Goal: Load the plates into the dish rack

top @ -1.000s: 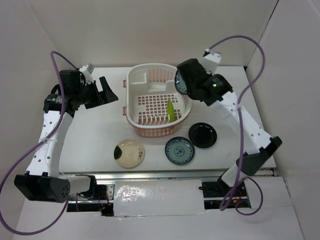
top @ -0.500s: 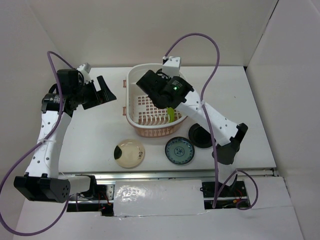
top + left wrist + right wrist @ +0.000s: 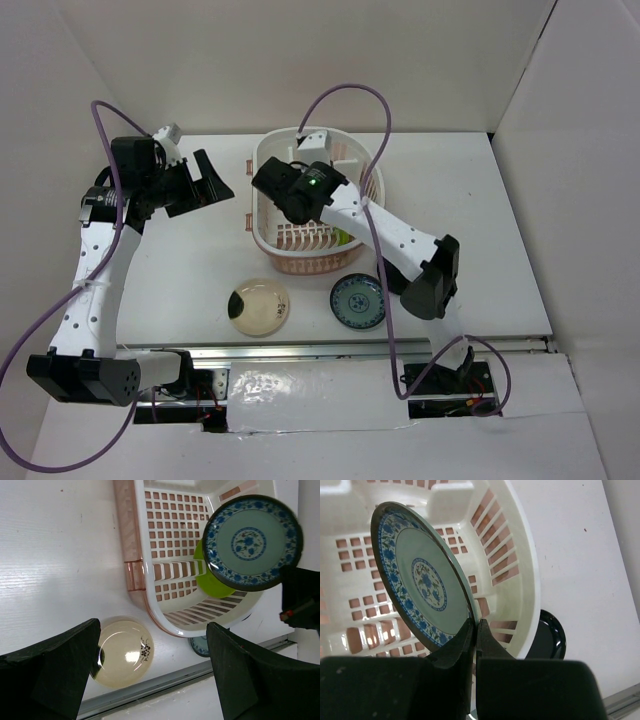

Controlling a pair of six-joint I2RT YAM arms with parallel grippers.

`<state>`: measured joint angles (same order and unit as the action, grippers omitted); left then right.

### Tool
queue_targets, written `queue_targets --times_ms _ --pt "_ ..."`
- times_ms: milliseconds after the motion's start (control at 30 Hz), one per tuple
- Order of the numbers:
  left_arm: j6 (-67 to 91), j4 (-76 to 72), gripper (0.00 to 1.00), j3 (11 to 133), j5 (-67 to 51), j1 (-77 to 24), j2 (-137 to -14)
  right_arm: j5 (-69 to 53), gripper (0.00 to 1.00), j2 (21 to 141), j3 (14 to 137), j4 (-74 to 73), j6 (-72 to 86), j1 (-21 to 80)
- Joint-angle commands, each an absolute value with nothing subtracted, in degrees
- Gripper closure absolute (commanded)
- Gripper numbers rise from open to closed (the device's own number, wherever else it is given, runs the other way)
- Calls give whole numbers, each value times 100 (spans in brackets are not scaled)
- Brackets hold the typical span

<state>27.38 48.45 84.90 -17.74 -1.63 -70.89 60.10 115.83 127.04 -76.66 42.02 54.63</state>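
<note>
My right gripper (image 3: 476, 630) is shut on the rim of a teal-blue patterned plate (image 3: 422, 580) and holds it on edge above the inside of the pale-pink and white dish rack (image 3: 530, 575). From above, the right gripper (image 3: 275, 187) is over the rack's (image 3: 300, 268) left half. A lime-green plate (image 3: 212, 582) stands tilted in the rack, behind the held plate (image 3: 252, 540). The tan plate (image 3: 260, 306) and the second teal plate (image 3: 358, 301) lie on the table in front of the rack. The black plate (image 3: 551, 635) lies right of the rack. My left gripper (image 3: 207, 180) is open and empty, left of the rack.
White walls close in the table at the back and on both sides. A metal rail (image 3: 330, 350) runs along the near edge. The right arm's purple cable (image 3: 345, 95) loops above the rack. The right forearm (image 3: 400, 240) crosses the rack's right front rim.
My right arm has swung left across the rack with the teal plate, from the rack's right rim to over its left half. The left arm has hardly moved.
</note>
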Motion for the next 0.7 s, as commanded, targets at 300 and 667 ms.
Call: queue_targets --times_ms 300,667 --pt "2742 4755 1 8508 -1872 -132 -6952 5564 100 12375 13184 -7866 3972 5572" --pt "2655 4755 1 8525 -1767 -132 -6934 5221 100 12577 13104 -8033 4473 5502"
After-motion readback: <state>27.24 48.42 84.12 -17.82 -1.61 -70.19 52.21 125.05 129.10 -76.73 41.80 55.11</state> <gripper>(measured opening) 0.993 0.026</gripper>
